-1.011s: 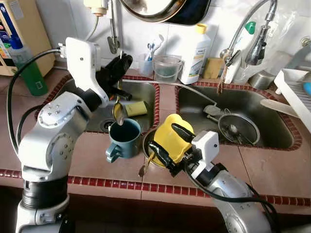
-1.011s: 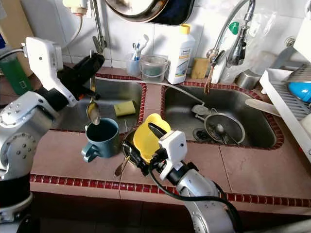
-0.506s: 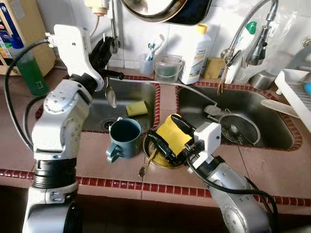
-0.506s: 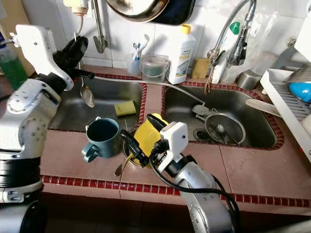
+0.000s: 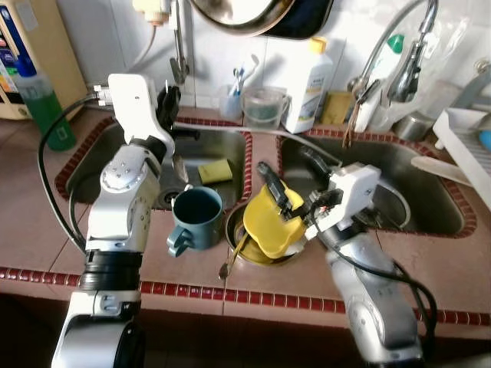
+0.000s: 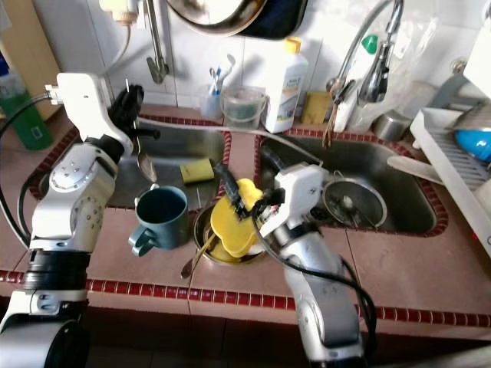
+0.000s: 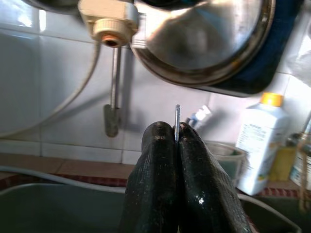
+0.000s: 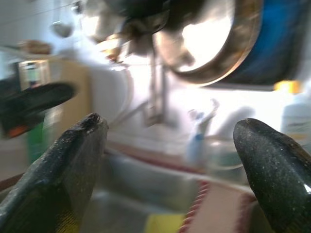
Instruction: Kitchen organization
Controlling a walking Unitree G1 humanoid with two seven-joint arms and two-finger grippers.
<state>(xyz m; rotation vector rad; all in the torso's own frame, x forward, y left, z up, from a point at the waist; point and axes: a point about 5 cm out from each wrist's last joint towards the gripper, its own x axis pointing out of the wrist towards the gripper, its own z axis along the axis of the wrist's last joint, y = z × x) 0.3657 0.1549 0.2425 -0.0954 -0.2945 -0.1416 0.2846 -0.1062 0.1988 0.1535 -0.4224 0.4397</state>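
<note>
The left end effector (image 7: 176,145), its glossy black fingers pressed together, pinches the thin flat handle of a metal spoon (image 5: 179,170) that hangs bowl-down over the left steel sink (image 5: 222,146), just behind a round teal mug (image 5: 195,217) standing on the brown tiled worktop (image 5: 430,261). The right end effector (image 5: 288,180) is spread wide, one finger above a smooth yellow plastic cup (image 5: 270,222) tilted in a shallow metal bowl (image 5: 234,230). A yellow sponge (image 5: 215,170) lies in the sink.
</note>
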